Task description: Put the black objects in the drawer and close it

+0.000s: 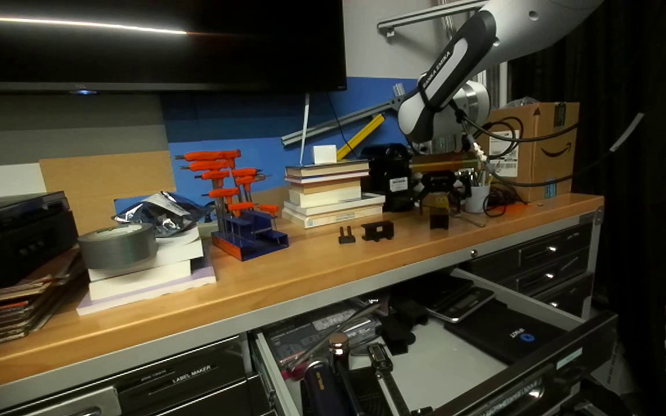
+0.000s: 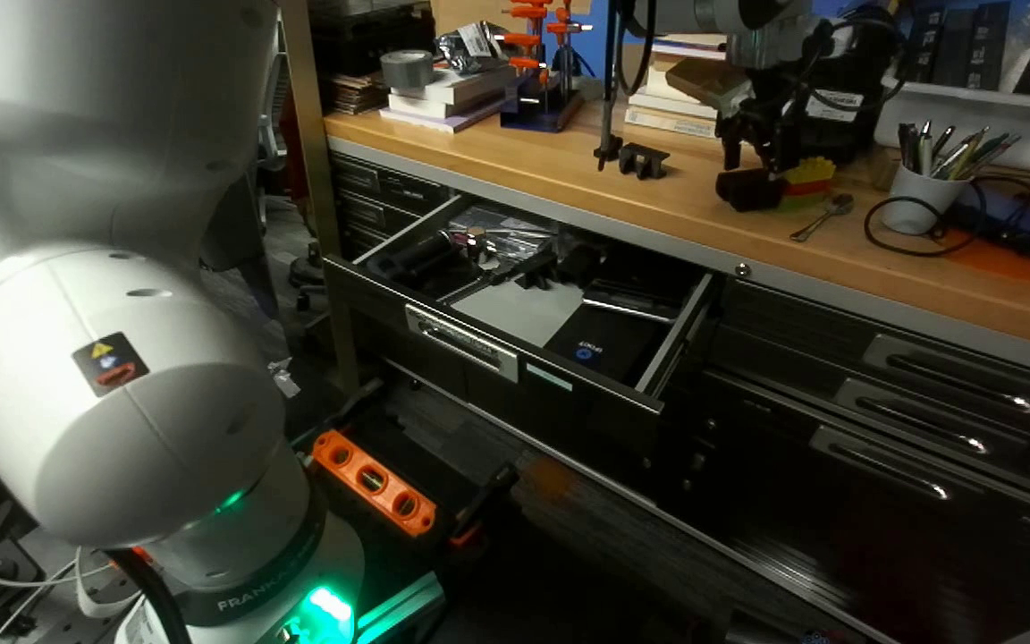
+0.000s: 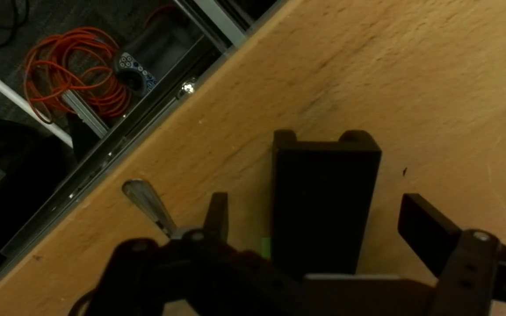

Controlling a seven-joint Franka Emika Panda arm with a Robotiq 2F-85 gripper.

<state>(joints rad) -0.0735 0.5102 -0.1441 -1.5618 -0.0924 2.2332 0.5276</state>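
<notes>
- Near: drawer (image 2: 524,309), pulled out beneath the tabletop (image 1: 310,263).
- On that tabletop: two-pronged black piece (image 1: 346,237) at left, black bracket (image 1: 378,230) beside it, black block (image 2: 747,190) at right.
- Just above the block: the tool (image 3: 316,213), released, jaws parted.

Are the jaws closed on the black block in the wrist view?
No, the jaws stand open, with wooden benchtop showing along both sides of the black block.

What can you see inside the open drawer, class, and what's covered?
The drawer holds calipers, a silver-edged device, a black case and more. Whatever lies beneath them, or under the worktop, is covered.
</notes>
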